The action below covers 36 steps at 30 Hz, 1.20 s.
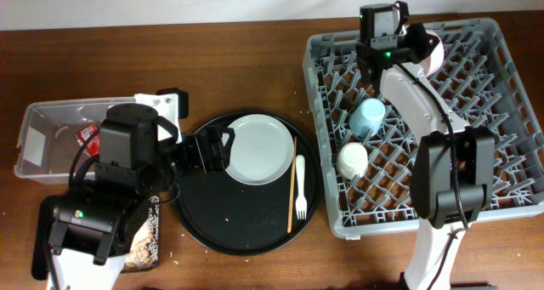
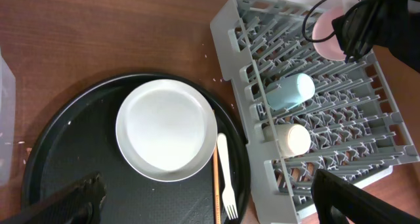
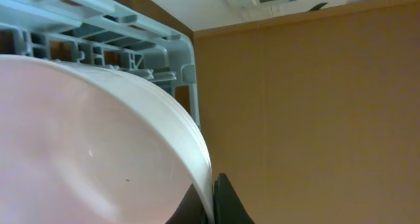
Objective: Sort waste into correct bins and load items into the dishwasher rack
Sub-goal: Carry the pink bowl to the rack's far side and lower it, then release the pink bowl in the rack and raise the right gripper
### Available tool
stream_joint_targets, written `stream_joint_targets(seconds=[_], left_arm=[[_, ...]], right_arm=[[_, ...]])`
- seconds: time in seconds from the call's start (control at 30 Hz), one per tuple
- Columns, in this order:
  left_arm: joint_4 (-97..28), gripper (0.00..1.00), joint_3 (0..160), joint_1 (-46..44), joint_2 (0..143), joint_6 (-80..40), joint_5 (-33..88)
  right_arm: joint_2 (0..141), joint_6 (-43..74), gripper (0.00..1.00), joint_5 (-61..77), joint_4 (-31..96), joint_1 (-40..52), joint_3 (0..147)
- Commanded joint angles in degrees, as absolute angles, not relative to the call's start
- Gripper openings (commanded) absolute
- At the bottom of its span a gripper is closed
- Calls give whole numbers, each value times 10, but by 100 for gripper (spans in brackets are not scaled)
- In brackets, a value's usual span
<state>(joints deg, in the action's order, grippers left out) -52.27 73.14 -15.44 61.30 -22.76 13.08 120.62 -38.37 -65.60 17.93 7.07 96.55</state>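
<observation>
Brown wooden table (image 1: 255, 60). Dishwasher rack (image 1: 497, 94), right side: light blue cup (image 1: 369, 116) and cream cup (image 1: 353, 159) lie inside; pinkish-white bowl (image 3: 85, 145) sits at the far edge, rim pinched in the closed right gripper (image 3: 213, 204). The left gripper (image 1: 212, 150), jaws wide and empty, hangs above the round black tray (image 1: 229, 222) holding plate (image 1: 260, 148), fork (image 1: 300, 186) and chopstick (image 1: 291, 184), none yet racked. Red wrapper (image 1: 87, 135) is in the clear tub (image 1: 38, 120). Roughly half done, by estimate.

The square grey plastic rack (image 1: 501, 128) is grid-patterned. The round pinkish-white bowl (image 3: 85, 145) is plain, the pale grey round plate (image 1: 259, 148) too.

Brown wooden table (image 1: 246, 65); pale wall (image 1: 127, 1), perhaps.
</observation>
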Motion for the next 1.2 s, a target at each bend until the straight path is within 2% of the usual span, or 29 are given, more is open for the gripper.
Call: stream_joint_targets(seconds=[0.0,0.2,0.73,0.8,0.83,0.9,0.93,1.03,1.17], left_arm=[[-521,99,741,-152,611,-222,127],[-521,99,741,-152,611,-222,127],[-521,99,741,-152,611,-222,127],[-521,99,741,-152,611,-222,127],[-521,99,741,-152,611,-222,127],[-521,99,741,-152,611,-222,127],[-521,99,741,-152,611,-222,127],[-521,99,741,-152,611,-222,127],[-521,99,741,-152,611,-222,127]], right_arm=[[1213,-403,4,-689,177,63,967],[1213,-401,4,-688,178,49,966],[1213,-383,5,-665,165,96,898],[1213,-383,18,-665,165,113,898],[1213,-383,21,-667,165,119,898],[1213,-383,40,-667,171,130,898],[1213,-383,41,-667,171,134,898],[1212,-383,51,-667,171,151,898],[1203,-365,52,-663,169,165,898]])
